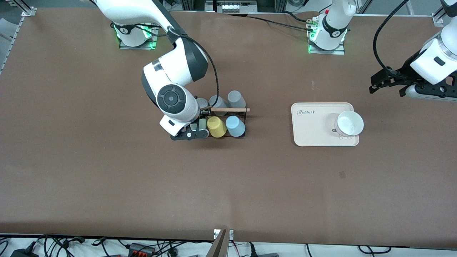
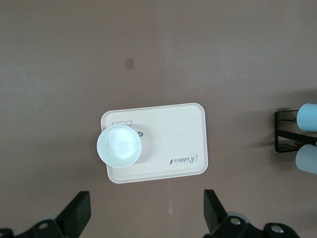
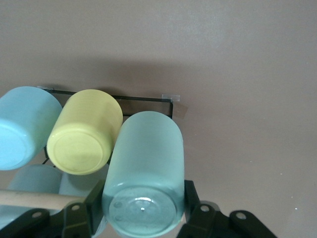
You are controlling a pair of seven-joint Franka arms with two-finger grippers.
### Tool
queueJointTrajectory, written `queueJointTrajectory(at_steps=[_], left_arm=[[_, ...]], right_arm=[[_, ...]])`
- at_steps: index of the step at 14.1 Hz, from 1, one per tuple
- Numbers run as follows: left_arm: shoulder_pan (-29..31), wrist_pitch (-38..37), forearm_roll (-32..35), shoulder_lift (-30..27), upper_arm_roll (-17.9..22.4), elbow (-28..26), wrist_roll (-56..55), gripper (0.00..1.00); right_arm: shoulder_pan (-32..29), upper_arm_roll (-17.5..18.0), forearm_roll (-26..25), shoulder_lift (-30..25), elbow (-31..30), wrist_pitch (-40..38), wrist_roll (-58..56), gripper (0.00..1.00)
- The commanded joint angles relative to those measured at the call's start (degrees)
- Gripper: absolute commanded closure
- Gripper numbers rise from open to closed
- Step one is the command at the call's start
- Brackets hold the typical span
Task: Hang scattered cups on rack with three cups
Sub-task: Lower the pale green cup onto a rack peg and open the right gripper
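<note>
Mint cup (image 3: 144,171) gripped at rack (image 1: 228,121) end

light: bright, even, overhead | shadows: soft, short | glare: none | focus: sharp throughout

Rack (image 1: 228,123) pegs crowded: yellow cup (image 1: 216,126), blue cup (image 1: 235,126) touching; right claw (image 1: 198,129) wedged beside yellow.

My right gripper (image 1: 198,125) sits at the rack (image 1: 238,110), clamping a tumbler (image 3: 144,173) beside the next cup (image 3: 88,138); another cup (image 1: 235,126) hangs past that. My left gripper (image 2: 143,214) hovers over the table's left-arm end, near a tray (image 1: 309,134) carrying a bowl (image 1: 350,123).
</note>
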Motion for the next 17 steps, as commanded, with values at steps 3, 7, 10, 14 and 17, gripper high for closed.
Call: queueJointTrajectory(at_steps=[3,7,10,14,17], left_arm=[[0.0,-1.3,0.0,0.5,-0.1,1.6,-0.2,0.00],[0.0,-1.3,0.0,0.5,-0.1,1.5,-0.2,0.00],[0.0,-1.3,0.0,0.5,-0.1,1.6,-0.2,0.00],[0.0,-1.3,0.0,0.5,-0.1,1.6,-0.2,0.00],[0.0,-1.3,0.0,0.5,-0.2,1.6,-0.2,0.00]], right_arm=[[0.1,0.0,1.0,2.2,1.5,0.0,0.9,0.70],[0.2,0.0,1.1,3.4,1.5,1.6,1.2,0.70],[0.4,0.0,1.1,3.9,1.5,1.8,1.3,0.67],[0.5,0.0,1.3,3.1,1.8,1.2,3.7,0.00],[-0.1,-0.1,1.2,1.6,1.9,1.0,4.4,0.00]])
